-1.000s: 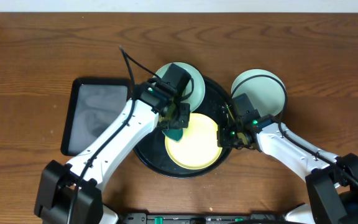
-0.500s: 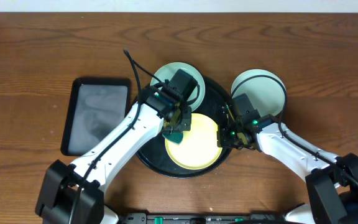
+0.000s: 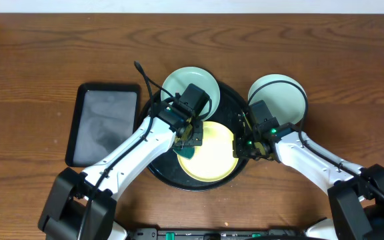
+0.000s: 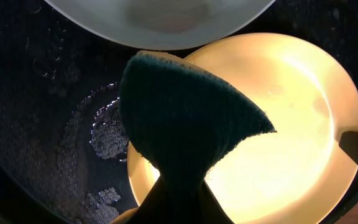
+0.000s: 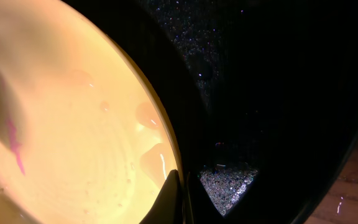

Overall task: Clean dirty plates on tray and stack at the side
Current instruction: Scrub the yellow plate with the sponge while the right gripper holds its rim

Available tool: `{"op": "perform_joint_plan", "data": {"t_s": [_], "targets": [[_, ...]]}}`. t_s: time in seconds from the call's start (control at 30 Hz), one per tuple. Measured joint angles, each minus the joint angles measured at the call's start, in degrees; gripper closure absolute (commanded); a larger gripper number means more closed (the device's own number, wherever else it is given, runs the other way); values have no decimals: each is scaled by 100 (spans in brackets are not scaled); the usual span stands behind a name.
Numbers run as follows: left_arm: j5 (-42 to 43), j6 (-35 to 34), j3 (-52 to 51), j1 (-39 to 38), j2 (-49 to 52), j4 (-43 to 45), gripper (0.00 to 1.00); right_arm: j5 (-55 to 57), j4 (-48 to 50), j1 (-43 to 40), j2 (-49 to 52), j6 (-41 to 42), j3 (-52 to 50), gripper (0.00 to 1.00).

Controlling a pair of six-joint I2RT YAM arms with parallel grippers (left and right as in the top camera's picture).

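Observation:
A pale yellow plate (image 3: 212, 155) lies in the round black tray (image 3: 157, 163). My left gripper (image 3: 188, 138) is shut on a dark green sponge (image 3: 185, 150), whose pad (image 4: 185, 118) rests on the yellow plate's (image 4: 284, 124) left edge. My right gripper (image 3: 243, 148) is shut on the yellow plate's right rim (image 5: 173, 155), one finger inside and one outside. A pink smear (image 5: 14, 146) marks the plate's inside. One aqua plate (image 3: 182, 81) sits at the tray's far-left rim, seen also in the left wrist view (image 4: 160, 18). Another aqua plate (image 3: 282, 97) lies on the table to the right.
A smaller black rectangular tray (image 3: 104, 125) lies on the wooden table (image 3: 32, 80) left of the round one. Foam and droplets (image 4: 107, 127) speckle the round tray's floor (image 5: 272, 87). The left arm's cable (image 3: 144, 77) arcs over the tray's left side.
My left wrist has drawn back toward the near side, uncovering more of the far aqua plate, and the sponge has slid slightly nearer along the yellow plate's left edge. The right arm is still.

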Motion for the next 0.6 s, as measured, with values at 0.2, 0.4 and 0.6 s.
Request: {"op": "perform_joint_plan", "data": {"t_s": [0.2, 0.4, 0.6], "targets": [[-2, 0, 0, 0, 0, 20, 92, 7, 13, 0, 0, -50, 0, 66], [0, 0, 0, 0, 0, 31, 92, 28, 15, 2, 0, -74, 0, 96], [0, 0, -2, 0, 0, 26, 92, 46, 11, 20, 0, -76, -2, 99]]}}
